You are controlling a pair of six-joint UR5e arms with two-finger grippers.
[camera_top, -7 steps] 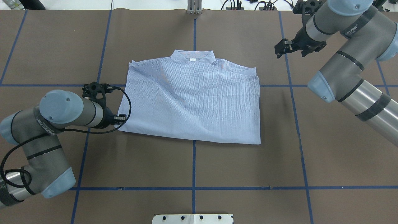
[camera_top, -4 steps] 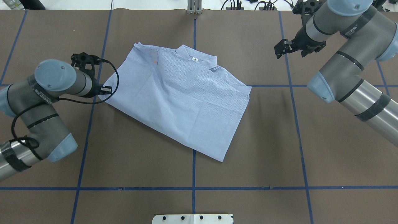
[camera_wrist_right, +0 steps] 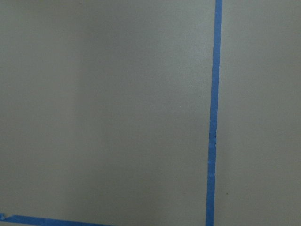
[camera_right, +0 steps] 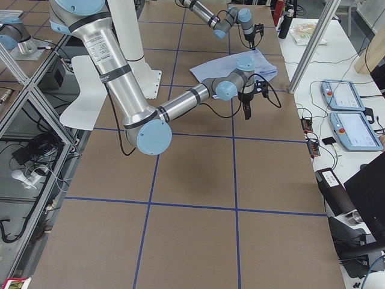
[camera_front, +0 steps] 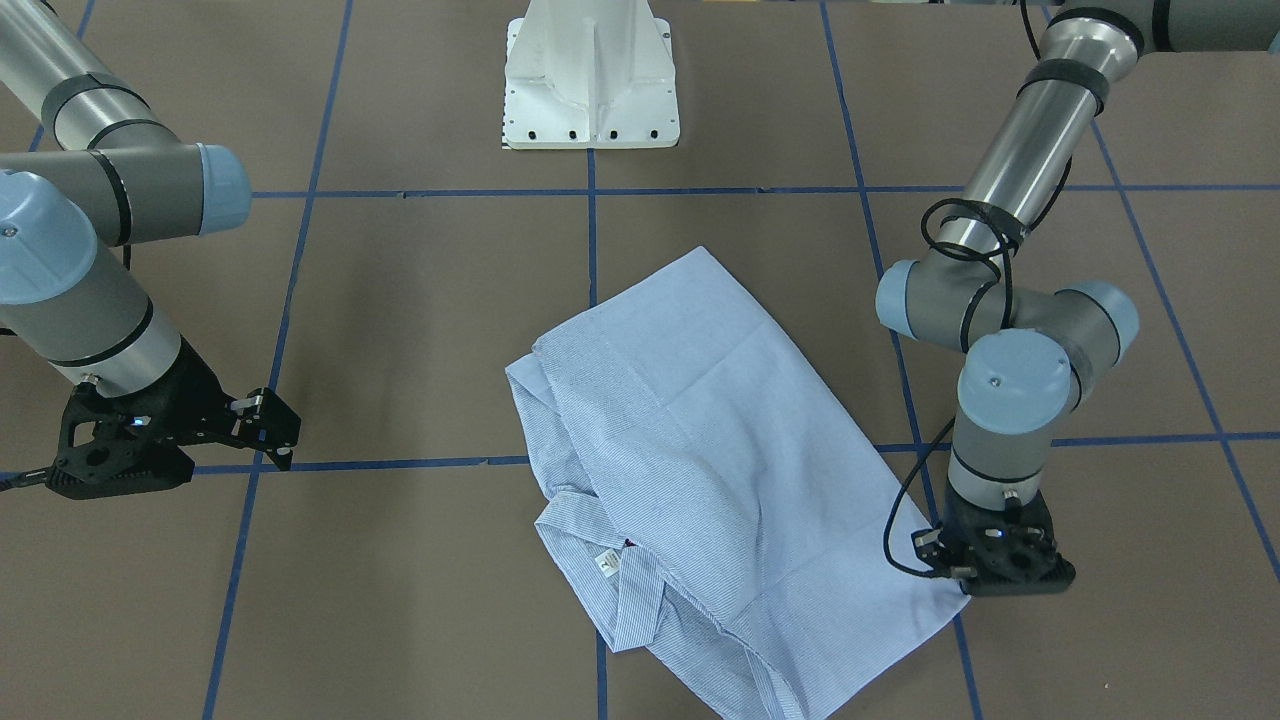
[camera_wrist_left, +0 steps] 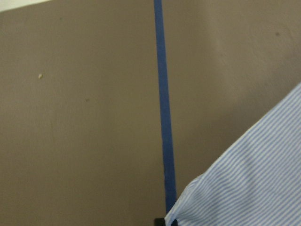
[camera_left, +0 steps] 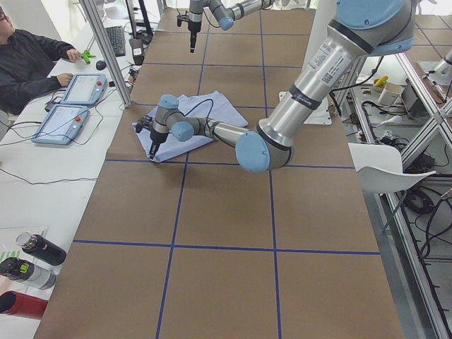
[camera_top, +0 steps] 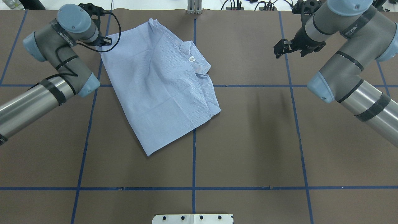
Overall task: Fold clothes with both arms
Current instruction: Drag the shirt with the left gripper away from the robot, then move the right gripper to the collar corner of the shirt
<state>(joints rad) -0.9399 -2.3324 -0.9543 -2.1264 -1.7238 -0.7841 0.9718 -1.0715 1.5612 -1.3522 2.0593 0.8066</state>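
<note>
Left gripper [camera_top: 103,46] grasps a corner of the striped shirt [camera_top: 155,84], whose white label [camera_top: 192,58] is unreadable; right gripper [camera_top: 280,49] hangs released.

**Near arm reaches to the shirt's left edge**

The large grey-and-silver left arm [camera_left: 311,78] enters from the upper right, bends at a blue-capped elbow mid-frame and stretches leftward. Its black left gripper [camera_left: 151,150] points down at the left edge of the light blue cloth shirt [camera_left: 212,109], which lies on the brown table with blue tape lines [camera_left: 226,233]. At top centre, the small right arm [camera_left: 233,8] hangs its black right gripper [camera_left: 192,42] above the table. A person in a dark top [camera_left: 28,60] sits upper left beside two flat control pendants [camera_left: 83,88].
</note>
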